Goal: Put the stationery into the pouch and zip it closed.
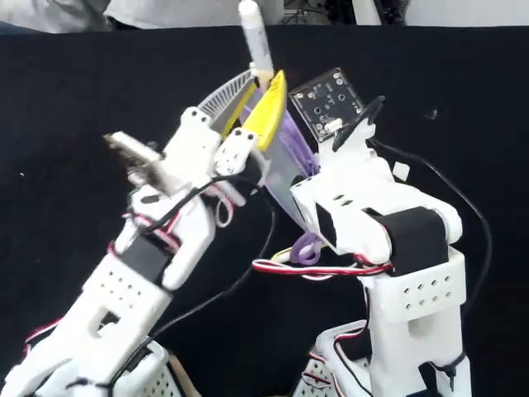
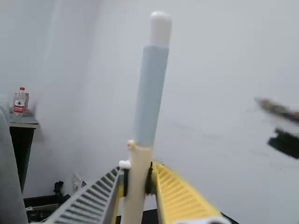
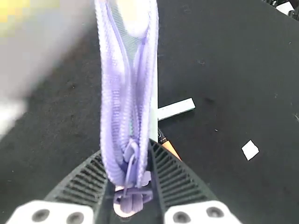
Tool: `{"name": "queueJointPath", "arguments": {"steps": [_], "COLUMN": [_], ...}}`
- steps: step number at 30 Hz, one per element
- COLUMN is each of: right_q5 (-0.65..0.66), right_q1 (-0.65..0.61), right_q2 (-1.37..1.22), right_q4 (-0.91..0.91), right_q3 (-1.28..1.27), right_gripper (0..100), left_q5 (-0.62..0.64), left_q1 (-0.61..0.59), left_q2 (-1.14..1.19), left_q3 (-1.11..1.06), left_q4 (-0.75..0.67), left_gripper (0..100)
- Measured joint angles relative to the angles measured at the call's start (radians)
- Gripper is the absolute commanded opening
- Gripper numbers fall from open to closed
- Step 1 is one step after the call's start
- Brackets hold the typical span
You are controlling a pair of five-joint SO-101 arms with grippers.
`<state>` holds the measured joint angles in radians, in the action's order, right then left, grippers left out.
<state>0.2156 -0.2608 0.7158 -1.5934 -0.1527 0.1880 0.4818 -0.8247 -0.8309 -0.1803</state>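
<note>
My left gripper (image 2: 138, 186) is shut on a pen (image 2: 152, 93) with a pale blue barrel and white cap, held upright between its grey and yellow fingers. In the high view the pen (image 1: 254, 37) sticks up above the left gripper (image 1: 258, 87), just over the upper end of the pouch (image 1: 289, 161). The pouch is translucent purple and is lifted off the table, slanting between the two arms. My right gripper (image 3: 133, 189) is shut on the pouch (image 3: 128, 88) at its zipper end; the zipper there looks parted, and the purple pull hangs between the black jaws.
A black cloth (image 1: 74, 91) covers the table. Under the pouch lie a flat white strip (image 3: 176, 108), an orange-tipped item (image 3: 168, 145) partly hidden by my jaw, and a small white scrap (image 3: 250, 150). The right arm (image 1: 380, 231) stands close beside the left arm (image 1: 157, 248).
</note>
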Motion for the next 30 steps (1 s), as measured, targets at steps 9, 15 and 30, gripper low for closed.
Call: {"name": "queueJointPath", "arguments": {"steps": [9, 15, 30], "right_q5": [0.0, 0.0, 0.0], "right_q1": [0.0, 0.003, 0.06], "right_q2": [0.0, 0.0, 0.0], "right_q4": [0.0, 0.0, 0.006], "right_q3": [0.0, 0.0, 0.0], "right_gripper": [1.1, 1.1, 1.1], "left_q5": [0.003, 0.0, -0.003], "left_q1": [-0.127, -0.135, -0.149], "left_q2": [0.098, 0.098, 0.097], "left_q3": [-0.026, -0.032, 0.133], "left_q4": [-0.057, -0.058, 0.368], "left_gripper": [3, 13, 19]}}
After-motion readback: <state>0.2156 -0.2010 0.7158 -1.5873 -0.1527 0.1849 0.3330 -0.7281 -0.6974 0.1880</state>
